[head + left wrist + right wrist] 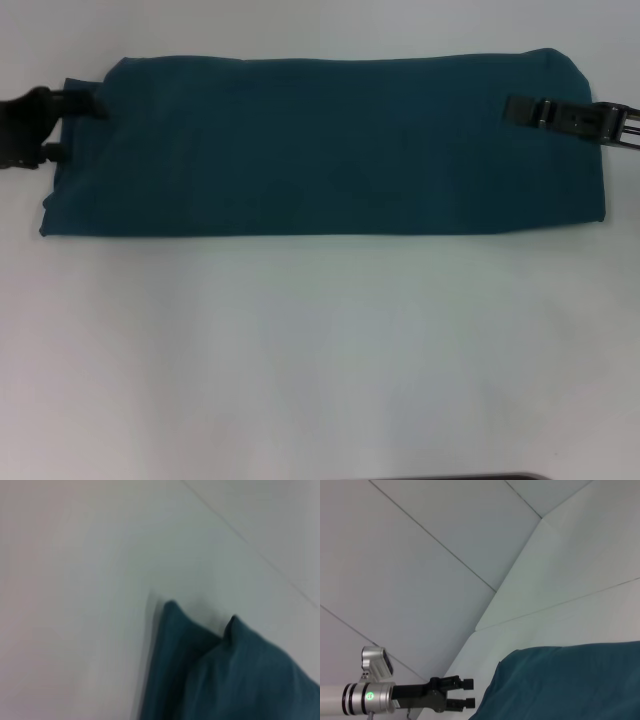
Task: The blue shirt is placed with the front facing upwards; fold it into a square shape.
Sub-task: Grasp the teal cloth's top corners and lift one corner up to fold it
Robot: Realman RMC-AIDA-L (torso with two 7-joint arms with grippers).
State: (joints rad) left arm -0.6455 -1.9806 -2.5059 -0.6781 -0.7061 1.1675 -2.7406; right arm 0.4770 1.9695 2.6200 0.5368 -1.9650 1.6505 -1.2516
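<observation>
Folding this long band into a square looks like the step in hand, judging by how the blue shirt (320,145) lies: already narrowed to a wide strip stretched along the far edge of the table (320,350), reaching almost from its left edge to its right one, with no lettering showing on the upper side. To do it well, I would say each gripper needs every layer at its end, both corners carried across together so the short edges stay parallel, and the cloth laid down without dragging the strip askew. The near long edge sits straight now, which makes a good line to keep to.

At the strip's left end, the left gripper (85,103) reaches in from the table's left edge near the far-left corner of the cloth. In the right wrist view it appears farther off (469,692), its two black fingers set a little apart with a gap between them, just beside the shirt's end and closed on nothing that I can see. The left wrist view shows only two folded corners of the shirt (240,675) standing slightly proud of the table.

Over the opposite end, the right gripper (520,110) lies above the top of the shirt near its far edge. Whether it pinches the cloth or merely rests there, I cannot tell.
</observation>
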